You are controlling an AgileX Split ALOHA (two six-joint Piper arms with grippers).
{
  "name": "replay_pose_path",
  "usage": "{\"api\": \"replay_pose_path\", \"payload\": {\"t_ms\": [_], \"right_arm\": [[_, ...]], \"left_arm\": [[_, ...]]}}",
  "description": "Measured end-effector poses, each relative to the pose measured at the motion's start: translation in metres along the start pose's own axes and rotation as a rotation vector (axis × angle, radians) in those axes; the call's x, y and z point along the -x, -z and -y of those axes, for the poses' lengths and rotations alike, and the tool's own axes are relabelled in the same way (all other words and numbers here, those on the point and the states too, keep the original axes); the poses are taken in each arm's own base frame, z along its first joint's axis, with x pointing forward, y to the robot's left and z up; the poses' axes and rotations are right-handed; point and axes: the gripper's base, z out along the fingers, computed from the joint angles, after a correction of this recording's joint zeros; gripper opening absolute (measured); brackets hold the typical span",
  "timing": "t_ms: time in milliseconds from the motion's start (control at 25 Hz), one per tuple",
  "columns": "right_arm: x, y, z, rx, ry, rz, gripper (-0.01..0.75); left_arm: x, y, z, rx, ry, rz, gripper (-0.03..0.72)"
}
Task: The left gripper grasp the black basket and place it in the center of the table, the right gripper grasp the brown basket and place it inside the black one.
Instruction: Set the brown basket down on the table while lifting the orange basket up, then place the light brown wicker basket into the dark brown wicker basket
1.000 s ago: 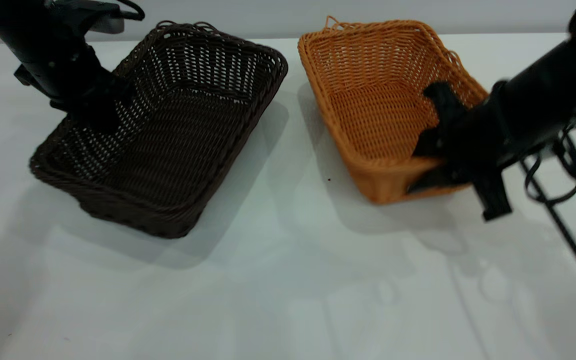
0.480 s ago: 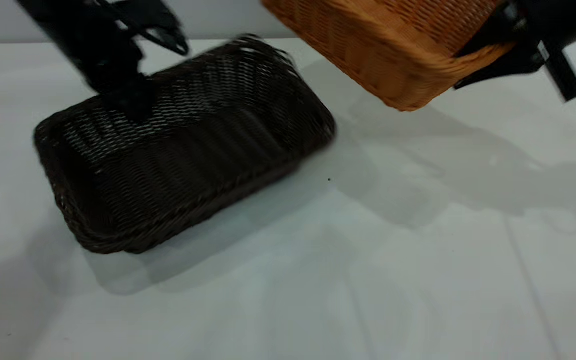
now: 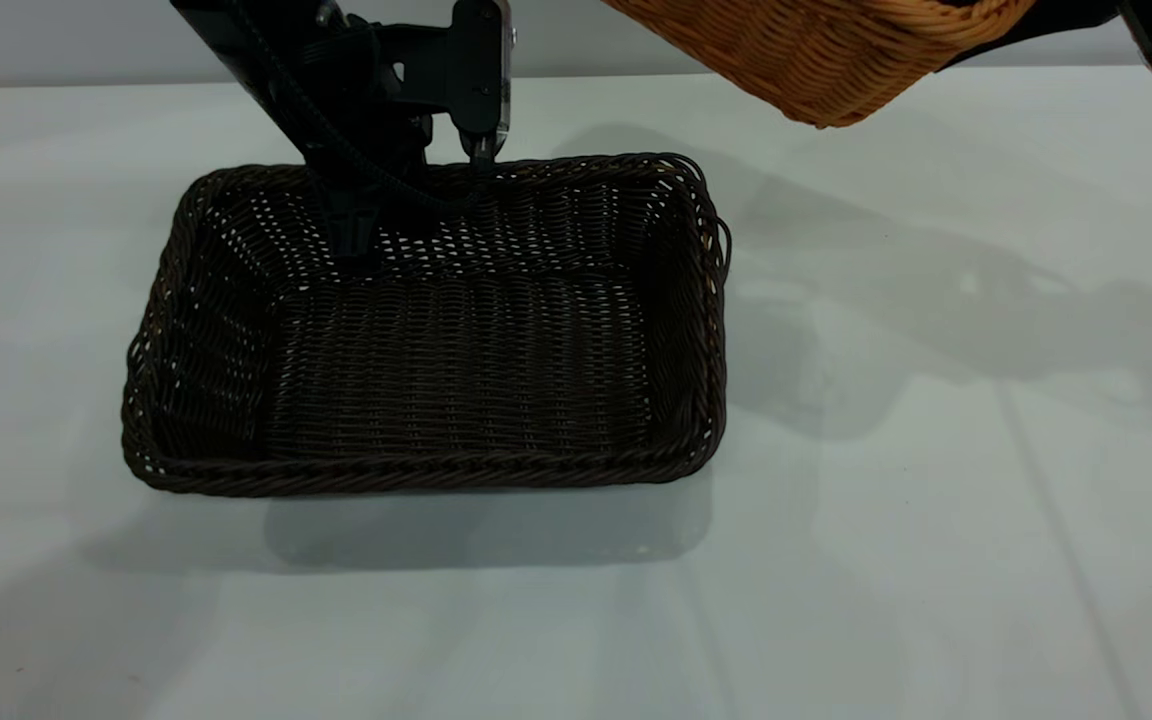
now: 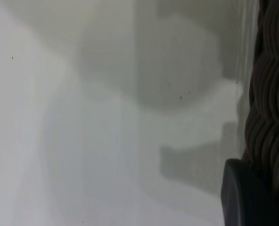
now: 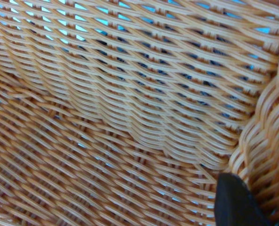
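While left claw (image 3: 416, 195) grips black basket (image 3: 436, 350) rim | brown basket (image 3: 826, 50) aloft

black basket (image 3: 436, 330) now centred; brown basket (image 3: 826, 50) lifted.

left arm: reaches down from the exterior view's upper left | left gripper (image 3: 406, 195): jaws astride the far rim of the black basket (image 3: 436, 330), one finger inside, one outside, closed on it | right gripper (image 3: 1126, 15): at the top right edge, raised, jaws clamped on the rim of the brown basket (image 3: 816, 50)
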Motion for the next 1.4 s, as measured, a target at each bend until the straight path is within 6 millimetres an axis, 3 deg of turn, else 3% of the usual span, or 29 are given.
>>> {"api": "replay_pose_path", "payload": {"t_ms": [280,520,640,840,960,1120,1240,1400], "right_arm": [[0.0,0.0,0.0,0.0,-0.002,0.0,0.113],[0.005,0.005,-0.007,0.005,0.026,0.016,0.113],[0.015,0.016,-0.018,0.016,0.062,0.055,0.113],[0.035,0.053,-0.029,0.04,0.062,0.165,0.113],[0.042,0.071,-0.029,0.047,0.052,0.214,0.113],[0.041,0.069,-0.027,0.002,0.069,0.201,0.113],[0.035,0.051,-0.032,-0.08,0.105,0.144,0.113],[0.016,0.006,-0.055,-0.207,0.184,0.021,0.113]], "left_arm": [[0.003,0.0,0.001,0.0,-0.001,-0.001,0.108],[0.018,-0.002,0.007,0.014,-0.042,0.019,0.334],[0.026,0.002,0.008,0.012,-0.058,0.027,0.426],[0.033,0.034,0.001,-0.012,-0.069,0.024,0.463],[0.037,0.075,-0.006,-0.033,-0.068,0.018,0.462],[0.038,0.164,-0.017,-0.015,-0.066,0.024,0.437],[0.031,0.232,-0.021,0.063,-0.043,0.048,0.407],[0.014,0.317,-0.022,0.262,0.042,0.112,0.372]]}}
